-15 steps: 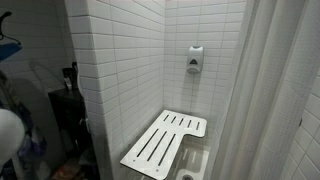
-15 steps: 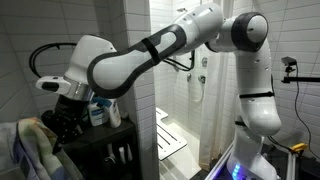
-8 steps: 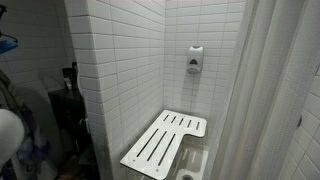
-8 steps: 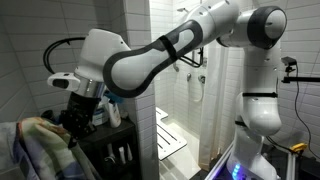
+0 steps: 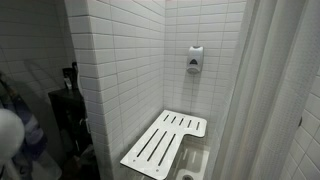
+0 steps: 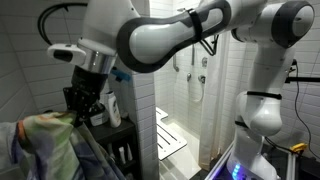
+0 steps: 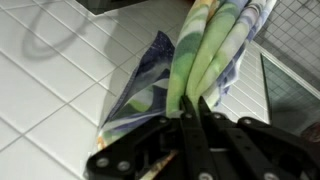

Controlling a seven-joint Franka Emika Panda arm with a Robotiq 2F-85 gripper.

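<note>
The gripper is pinching a green-and-blue patterned cloth between almost-shut jaws. The cloth is bunching toward twelve o'clock, and its upper end is running off the frame.

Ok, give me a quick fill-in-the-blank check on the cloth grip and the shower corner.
1. The gripper is ___ on the patterned cloth.
2. In an exterior view, the slatted shower seat is coloured ___.
3. The soap dispenser hangs on the tiled wall, ___ the seat.

Missing words: shut; white; above.
</note>
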